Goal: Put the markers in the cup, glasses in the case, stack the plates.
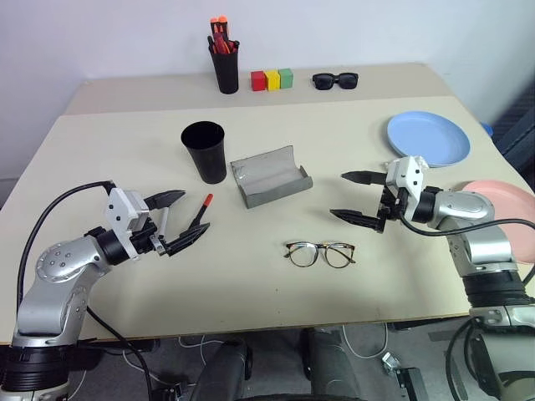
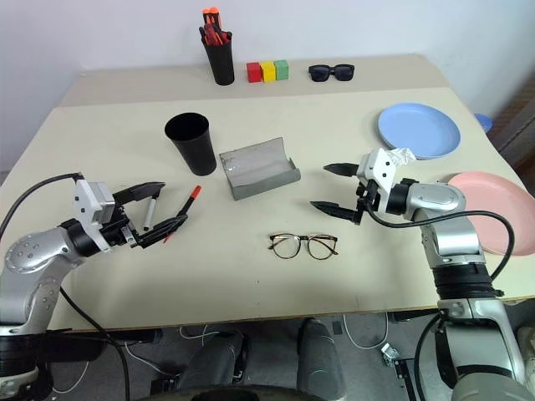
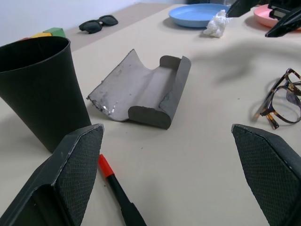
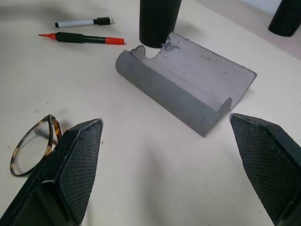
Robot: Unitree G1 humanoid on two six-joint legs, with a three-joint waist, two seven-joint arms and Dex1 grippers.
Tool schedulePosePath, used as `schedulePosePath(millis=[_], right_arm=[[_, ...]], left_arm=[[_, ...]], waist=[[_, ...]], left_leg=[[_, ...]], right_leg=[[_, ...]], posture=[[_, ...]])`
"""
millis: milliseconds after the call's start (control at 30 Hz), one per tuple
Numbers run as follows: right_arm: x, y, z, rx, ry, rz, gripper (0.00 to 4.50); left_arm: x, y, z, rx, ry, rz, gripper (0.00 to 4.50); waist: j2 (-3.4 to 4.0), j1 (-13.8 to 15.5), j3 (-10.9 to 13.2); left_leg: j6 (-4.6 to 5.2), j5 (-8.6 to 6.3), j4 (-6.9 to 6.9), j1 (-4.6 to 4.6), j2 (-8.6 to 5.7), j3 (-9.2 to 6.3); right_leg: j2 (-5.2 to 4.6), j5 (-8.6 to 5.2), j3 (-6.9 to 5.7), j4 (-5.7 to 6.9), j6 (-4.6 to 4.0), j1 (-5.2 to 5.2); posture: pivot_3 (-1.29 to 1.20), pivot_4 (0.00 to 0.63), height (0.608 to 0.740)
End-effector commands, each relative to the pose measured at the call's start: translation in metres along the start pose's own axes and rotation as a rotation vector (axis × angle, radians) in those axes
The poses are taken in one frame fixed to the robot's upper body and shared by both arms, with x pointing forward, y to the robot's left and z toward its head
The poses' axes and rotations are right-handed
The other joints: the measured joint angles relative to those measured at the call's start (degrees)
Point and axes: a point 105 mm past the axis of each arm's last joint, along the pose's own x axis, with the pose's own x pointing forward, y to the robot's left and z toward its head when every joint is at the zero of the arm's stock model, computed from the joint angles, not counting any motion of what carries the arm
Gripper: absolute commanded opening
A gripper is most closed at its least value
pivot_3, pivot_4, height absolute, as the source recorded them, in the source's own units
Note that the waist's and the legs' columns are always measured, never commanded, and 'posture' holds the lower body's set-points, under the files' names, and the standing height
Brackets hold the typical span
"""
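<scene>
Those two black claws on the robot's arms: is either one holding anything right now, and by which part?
Nothing is held. The left end effector hangs open above the markers, and the right end effector stands open over bare table, beside the case.

Pink plate (image 1: pixel 510 209) cut off; markers (image 1: pixel 199 214) partly hidden.

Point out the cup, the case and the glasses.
cup (image 1: pixel 206 154), left eye view, on its outer wall.
case (image 1: pixel 269 175), left eye view, on the open grey inside.
glasses (image 1: pixel 320 253), left eye view, on the bridge between the lenses.
</scene>
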Motion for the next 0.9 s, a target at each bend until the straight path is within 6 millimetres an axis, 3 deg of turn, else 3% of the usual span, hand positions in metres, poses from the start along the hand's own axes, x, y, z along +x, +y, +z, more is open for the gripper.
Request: schedulePosePath(millis=[33, 200, 467, 633, 767, 900], right_arm=[[-0.003, -0.003, 0.016, -0.052, -0.027, -0.001, 4.41], [-0.004, -0.002, 0.017, -0.059, -0.025, -0.007, 4.41], [0.005, -0.001, 0.023, -0.057, -0.062, -0.015, 4.41], [0.021, 0.017, 0.035, 0.082, -0.123, 0.047, 4.41], [0.025, 0.030, 0.047, 0.083, -0.138, 0.064, 4.41], [0.018, 0.035, 0.051, 0.077, -0.148, 0.039, 4.41]], left_arm=[[0.001, -0.005, 0.004, 0.009, -0.035, -0.016, 4.50], [0.007, -0.012, 0.001, 0.011, -0.032, -0.033, 4.50], [0.003, 0.021, 0.004, -0.080, -0.004, 0.024, 4.50], [-0.015, 0.035, -0.002, -0.060, 0.042, 0.080, 4.50], [-0.021, 0.043, 0.002, -0.110, 0.054, 0.108, 4.50], [-0.023, 0.063, -0.013, -0.240, 0.166, 0.246, 4.50]], waist=[[0.00, 0.0, 0.0], [0.00, 0.1, 0.0], [0.00, 0.1, 0.0], [0.00, -0.2, 0.0], [0.00, 0.4, 0.0], [-0.03, 0.5, 0.0]], left_leg=[[0.00, 0.00, 0.00, 0.00, 0.01, 0.00], [0.00, 0.00, 0.01, -0.02, 0.01, 0.01], [0.00, 0.00, 0.04, -0.01, 0.01, 0.00], [0.00, 0.00, 0.01, -0.02, 0.04, 0.00], [0.00, 0.00, 0.02, -0.08, 0.06, -0.03], [0.00, 0.00, 0.10, -0.07, 0.03, -0.05]], right_leg=[[0.01, 0.00, 0.00, 0.00, 0.00, 0.00], [0.02, 0.01, 0.00, -0.01, -0.01, 0.00], [0.03, 0.02, 0.00, 0.01, -0.01, 0.00], [0.06, 0.03, 0.01, 0.01, -0.02, -0.07], [0.06, 0.03, 0.01, 0.01, -0.02, -0.09], [0.05, 0.04, 0.00, 0.01, 0.00, -0.01]], posture=[[0.00, 0.150, 0.740], [0.00, 0.150, 0.740], [0.00, 0.150, 0.740], [0.00, 0.150, 0.740], [0.00, 0.150, 0.740], [0.00, 0.150, 0.740]])
